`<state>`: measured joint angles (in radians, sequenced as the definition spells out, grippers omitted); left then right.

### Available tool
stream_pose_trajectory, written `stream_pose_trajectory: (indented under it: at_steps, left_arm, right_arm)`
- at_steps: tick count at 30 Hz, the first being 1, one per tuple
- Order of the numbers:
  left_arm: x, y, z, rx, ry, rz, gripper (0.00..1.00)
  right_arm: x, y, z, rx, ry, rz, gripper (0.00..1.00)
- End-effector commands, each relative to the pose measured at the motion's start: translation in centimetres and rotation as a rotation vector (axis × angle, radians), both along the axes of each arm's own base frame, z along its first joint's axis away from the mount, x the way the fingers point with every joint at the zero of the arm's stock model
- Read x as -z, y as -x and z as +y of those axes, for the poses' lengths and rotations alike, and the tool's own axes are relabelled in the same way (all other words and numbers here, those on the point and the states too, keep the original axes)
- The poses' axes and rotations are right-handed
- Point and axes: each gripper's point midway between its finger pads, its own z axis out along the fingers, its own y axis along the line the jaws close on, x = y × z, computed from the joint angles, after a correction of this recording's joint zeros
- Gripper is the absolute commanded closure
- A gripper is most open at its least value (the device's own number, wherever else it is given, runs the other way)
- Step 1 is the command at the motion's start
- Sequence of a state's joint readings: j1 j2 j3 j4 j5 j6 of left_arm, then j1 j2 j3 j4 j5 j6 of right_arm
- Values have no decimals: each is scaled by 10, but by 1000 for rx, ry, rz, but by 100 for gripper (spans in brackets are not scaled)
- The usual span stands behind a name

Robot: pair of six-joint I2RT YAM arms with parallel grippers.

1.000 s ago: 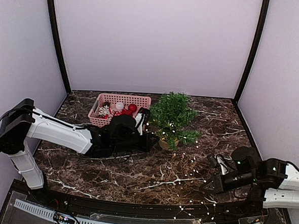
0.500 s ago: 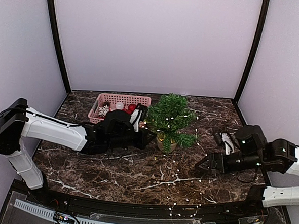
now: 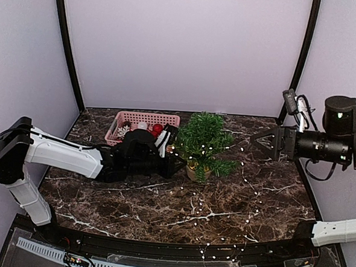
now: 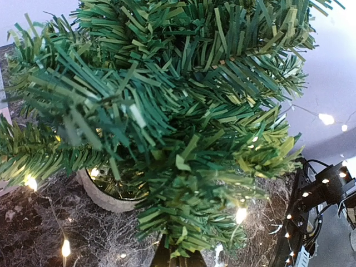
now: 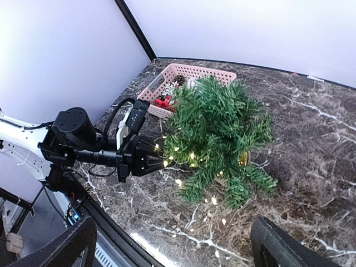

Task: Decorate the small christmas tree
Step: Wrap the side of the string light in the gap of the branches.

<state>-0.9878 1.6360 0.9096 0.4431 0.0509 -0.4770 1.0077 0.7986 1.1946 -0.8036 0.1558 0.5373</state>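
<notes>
Top external: the small christmas tree [image 3: 203, 138] stands on the table [image 3: 161, 211] beside the pink basket [image 3: 144, 118]. The left gripper [image 3: 177, 164] pinches the light string [image 3: 247, 181] at its lower branches, and the right gripper [image 3: 257, 142] hangs raised and spread. Left wrist: needles and the tan pot [image 4: 103, 197] fill the view. Right wrist: its fingers [image 5: 61, 247] sit wide apart, holding nothing.

Pale walls [image 3: 183, 49], dark marble table [image 3: 161, 212]

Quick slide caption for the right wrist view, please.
Small christmas tree strung with fairy lights, left pincer at its side, pink basket behind.
</notes>
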Motion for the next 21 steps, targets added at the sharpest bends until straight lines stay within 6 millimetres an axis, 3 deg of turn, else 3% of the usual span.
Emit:
stream_pose_trajectory:
  at_steps: [1, 5, 10, 15, 19, 21]
  left_arm:
    - [-27, 2, -1, 32, 54, -48, 100]
    - [-28, 4, -2, 42, 57, -47, 100]
    - [-28, 5, -1, 47, 57, -46, 100]
    - [-28, 6, -2, 54, 61, -42, 100]
    - [-28, 6, -2, 53, 59, -44, 100]
    - [-28, 5, -2, 50, 59, -45, 100]
  right_arm:
    - [-4, -21, 21, -38, 178, -74, 4]
    - [6, -29, 55, -162, 318, -52, 12]
    - [21, -36, 82, -274, 453, -23, 27]
    - [44, -45, 95, -342, 591, 0, 40]
    - [52, -50, 99, -356, 630, 1, 60]
    - [52, -49, 97, -352, 634, 4, 66]
